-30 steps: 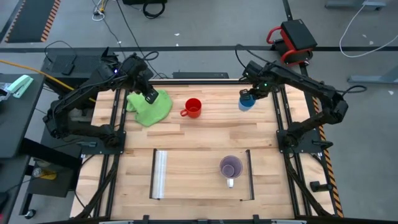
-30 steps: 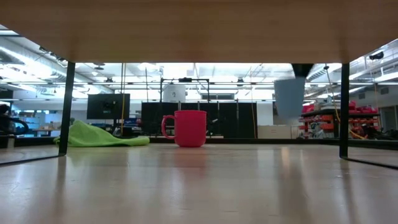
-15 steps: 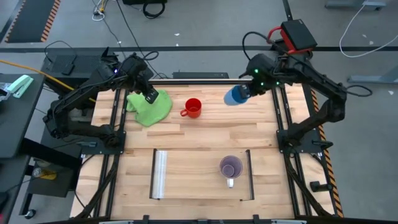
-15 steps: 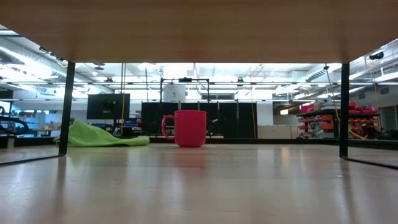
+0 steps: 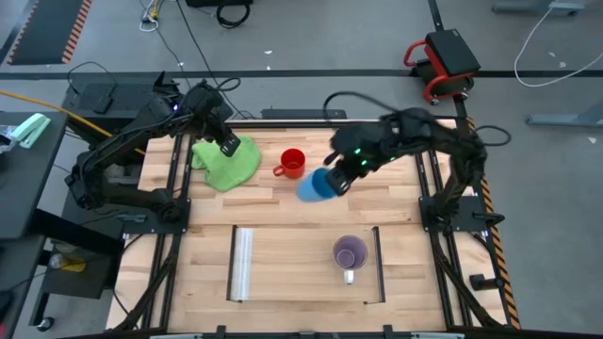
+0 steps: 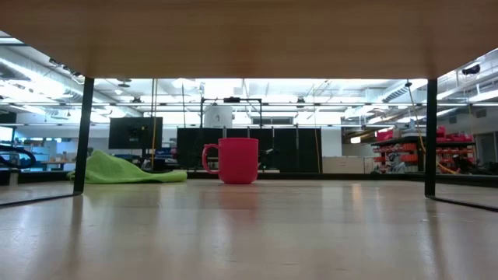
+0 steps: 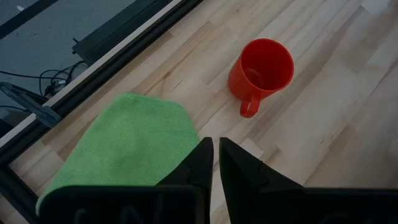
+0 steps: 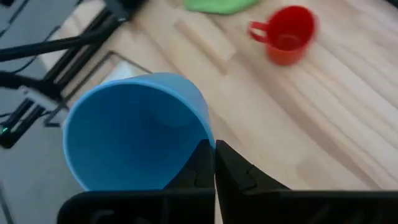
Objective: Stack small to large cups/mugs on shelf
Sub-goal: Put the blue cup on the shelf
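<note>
Right gripper (image 5: 332,179) pinches the rim of the light-blue cup (image 5: 314,186), held tilted in the air at centre frame, just right of the red mug (image 5: 292,163). Left gripper (image 5: 229,146) sits over the green cloth (image 5: 226,162), upper left — fingers (image 7: 202,163) nearly pressed together, nothing between them. Translucent purple mug (image 5: 350,254) stands on the shelf (image 5: 301,264), lower centre.

Workshop — concrete floor (image 5: 311,38), cables.
</note>
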`<state>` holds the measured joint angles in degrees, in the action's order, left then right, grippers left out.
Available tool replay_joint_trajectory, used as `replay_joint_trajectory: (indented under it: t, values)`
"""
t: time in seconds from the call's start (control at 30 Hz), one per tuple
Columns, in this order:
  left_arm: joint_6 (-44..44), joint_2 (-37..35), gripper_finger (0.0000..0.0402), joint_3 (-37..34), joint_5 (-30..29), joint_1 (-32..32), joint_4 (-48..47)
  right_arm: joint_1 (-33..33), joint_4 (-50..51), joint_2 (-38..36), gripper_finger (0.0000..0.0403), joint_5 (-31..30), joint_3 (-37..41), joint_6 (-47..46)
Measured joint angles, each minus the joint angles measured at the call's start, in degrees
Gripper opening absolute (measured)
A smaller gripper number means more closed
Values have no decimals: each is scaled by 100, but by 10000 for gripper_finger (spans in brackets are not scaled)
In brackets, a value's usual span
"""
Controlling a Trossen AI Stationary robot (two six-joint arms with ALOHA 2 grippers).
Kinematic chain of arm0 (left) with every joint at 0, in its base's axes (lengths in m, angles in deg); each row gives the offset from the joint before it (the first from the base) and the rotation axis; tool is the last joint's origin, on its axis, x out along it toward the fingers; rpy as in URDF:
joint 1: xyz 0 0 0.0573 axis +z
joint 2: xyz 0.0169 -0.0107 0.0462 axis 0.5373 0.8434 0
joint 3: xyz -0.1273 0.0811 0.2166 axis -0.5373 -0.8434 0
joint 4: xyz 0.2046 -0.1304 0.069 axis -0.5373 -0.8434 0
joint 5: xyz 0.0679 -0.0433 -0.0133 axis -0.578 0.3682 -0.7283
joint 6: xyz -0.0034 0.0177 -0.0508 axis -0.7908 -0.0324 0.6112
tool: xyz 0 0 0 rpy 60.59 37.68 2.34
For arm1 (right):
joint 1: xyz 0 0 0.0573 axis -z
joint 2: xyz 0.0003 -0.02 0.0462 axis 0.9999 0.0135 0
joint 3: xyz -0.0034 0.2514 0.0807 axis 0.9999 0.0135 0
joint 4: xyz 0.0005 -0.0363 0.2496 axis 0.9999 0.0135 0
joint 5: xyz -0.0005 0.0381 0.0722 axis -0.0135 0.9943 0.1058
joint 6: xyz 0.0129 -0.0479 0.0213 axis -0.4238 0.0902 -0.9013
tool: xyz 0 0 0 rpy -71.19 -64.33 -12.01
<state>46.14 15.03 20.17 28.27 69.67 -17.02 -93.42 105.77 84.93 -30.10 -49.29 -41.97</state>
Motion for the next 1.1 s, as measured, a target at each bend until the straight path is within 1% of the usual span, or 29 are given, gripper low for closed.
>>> replay_joint_trajectory:
  t: [0.07,0.13,0.4,0.7,0.87,0.97,1.1]
  values:
    - [2,0,30,0,-1,2,-1,-147,-173,72,0,113,53,4]
    - [11,0,30,0,-1,2,-2,-257,-59,174,0,184,30,2]
    - [2,-2,36,0,-2,0,7,-801,23,316,0,146,47,-243]
    - [0,-2,23,0,-6,6,116,-1370,-170,586,0,42,49,-296]
    - [153,50,28,0,-2,7,92,-1546,-279,829,0,43,49,-231]
    - [166,96,34,0,15,-97,90,-1603,-278,980,0,45,49,-117]
    - [171,119,36,-4,350,-344,163,-1633,-285,1114,0,66,51,39]
